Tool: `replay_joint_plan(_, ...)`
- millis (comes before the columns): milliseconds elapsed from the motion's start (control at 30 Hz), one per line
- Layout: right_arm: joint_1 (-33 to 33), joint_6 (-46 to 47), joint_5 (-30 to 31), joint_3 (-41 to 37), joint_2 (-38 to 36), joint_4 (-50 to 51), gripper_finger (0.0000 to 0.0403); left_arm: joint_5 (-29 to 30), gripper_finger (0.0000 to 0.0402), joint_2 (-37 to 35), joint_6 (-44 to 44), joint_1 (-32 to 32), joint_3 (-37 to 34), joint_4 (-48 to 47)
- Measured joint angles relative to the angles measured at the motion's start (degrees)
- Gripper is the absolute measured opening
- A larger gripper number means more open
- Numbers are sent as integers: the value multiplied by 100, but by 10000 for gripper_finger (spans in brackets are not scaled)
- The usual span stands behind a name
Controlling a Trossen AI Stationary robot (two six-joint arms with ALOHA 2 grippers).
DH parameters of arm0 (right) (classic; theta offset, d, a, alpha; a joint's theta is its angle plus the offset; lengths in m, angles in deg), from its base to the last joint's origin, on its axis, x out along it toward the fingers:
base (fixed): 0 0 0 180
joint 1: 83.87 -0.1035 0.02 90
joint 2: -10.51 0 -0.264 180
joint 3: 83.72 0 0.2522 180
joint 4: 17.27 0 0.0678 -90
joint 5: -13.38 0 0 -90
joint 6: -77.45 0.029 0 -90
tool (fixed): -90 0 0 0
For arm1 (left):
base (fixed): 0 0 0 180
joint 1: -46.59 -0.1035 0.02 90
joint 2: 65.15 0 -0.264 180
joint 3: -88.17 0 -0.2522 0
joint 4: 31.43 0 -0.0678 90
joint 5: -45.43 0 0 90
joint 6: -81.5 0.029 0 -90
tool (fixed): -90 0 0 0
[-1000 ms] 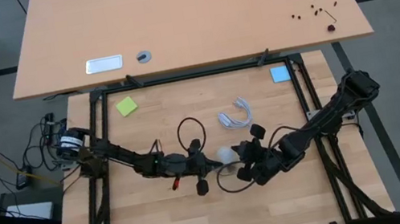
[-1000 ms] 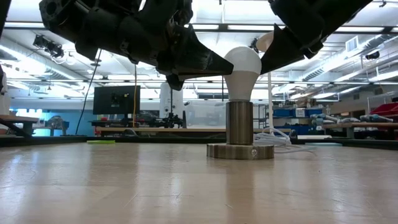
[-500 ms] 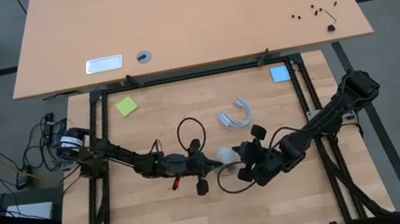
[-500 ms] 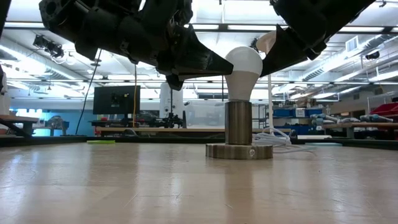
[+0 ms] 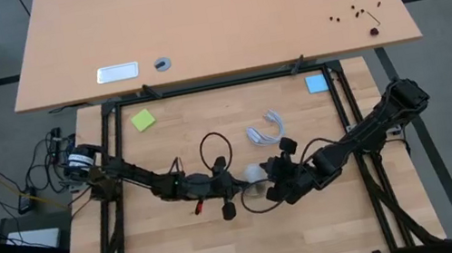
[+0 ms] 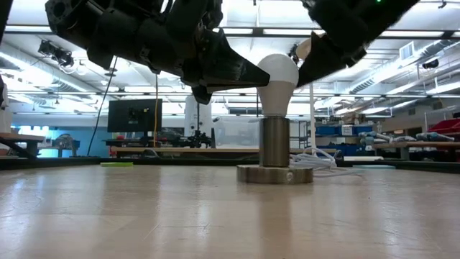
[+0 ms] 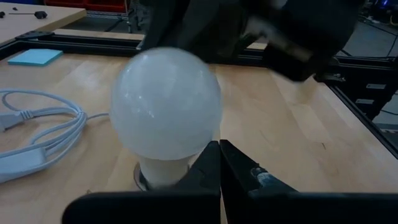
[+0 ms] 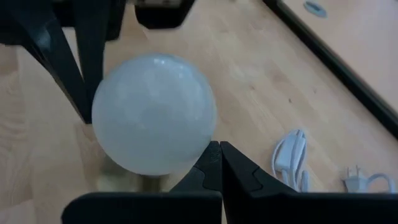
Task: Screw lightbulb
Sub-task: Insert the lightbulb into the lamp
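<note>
Small white frosted pear-shaped lightbulb stands upright, screw end down in a round grey metal socket with a disc base, near the middle of the light wooden surface. Left end effector sits just beside the bulb on the left arm's side, fingers clenched together on nothing; in the low view its dark tip reaches the bulb's side, contact unclear. Right end effector is just beside the bulb on the opposite side, likewise clenched and empty. Coiled white cord lies near, farther back. Green sticky note and blue sticky note lie near the surface's far corners.
</note>
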Motion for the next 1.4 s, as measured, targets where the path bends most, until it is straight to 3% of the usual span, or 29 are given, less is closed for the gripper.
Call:
replay_joint_plan(400,191,-63,-400,90,-78,20,7,-57,0,0,-21,0,0,-11)
replay_joint_plan(900,199,450,-394,-279,-73,-21,7,-39,0,0,-21,-12,0,-102)
replay_joint_plan(1267,199,21,-342,-281,-73,-372,7,2,0,0,5,-13,0,-159)
replay_joint_plan(1400,205,-109,-54,-281,-78,-372,7,2,0,0,10,-13,0,-159)
